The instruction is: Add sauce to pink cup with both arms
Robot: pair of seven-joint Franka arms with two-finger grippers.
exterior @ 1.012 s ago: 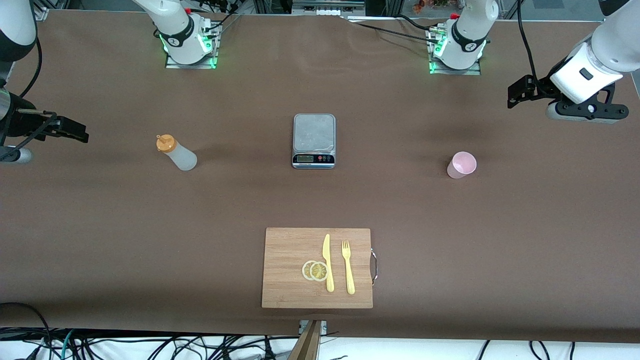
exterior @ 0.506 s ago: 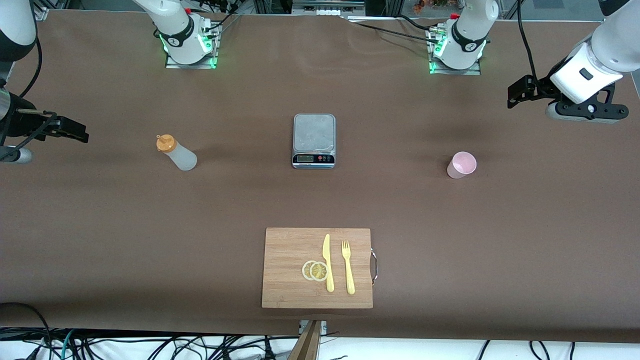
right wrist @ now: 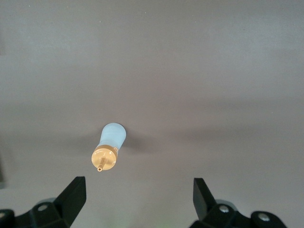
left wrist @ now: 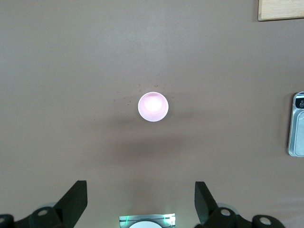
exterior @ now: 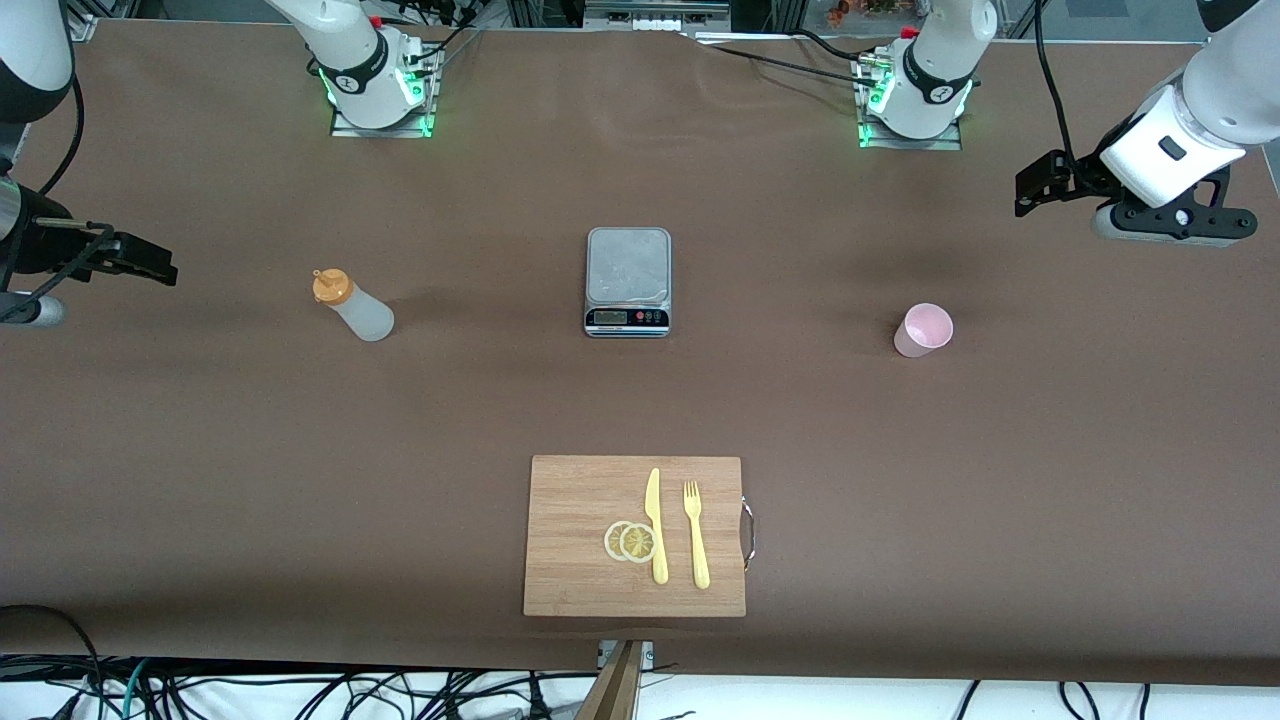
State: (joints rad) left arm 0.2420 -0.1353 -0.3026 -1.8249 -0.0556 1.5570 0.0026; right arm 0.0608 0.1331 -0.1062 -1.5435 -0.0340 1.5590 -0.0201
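Observation:
The sauce bottle [exterior: 355,308], translucent with an orange nozzle cap, stands on the brown table toward the right arm's end; it also shows in the right wrist view [right wrist: 110,145]. The pink cup [exterior: 923,329] stands upright and empty toward the left arm's end, and the left wrist view looks down into this cup [left wrist: 153,106]. My left gripper [left wrist: 141,195] hangs open high over the table's end beside the cup, at the front view's edge [exterior: 1172,222]. My right gripper [right wrist: 139,194] hangs open high over the other end, apart from the bottle and partly out of the front view [exterior: 25,300].
A kitchen scale [exterior: 627,281] sits mid-table between bottle and cup. Nearer the front camera lies a wooden cutting board [exterior: 570,500] with lemon slices [exterior: 630,541], a yellow knife [exterior: 655,525] and a yellow fork [exterior: 696,533]. The arm bases [exterior: 380,90] stand along the table's back edge.

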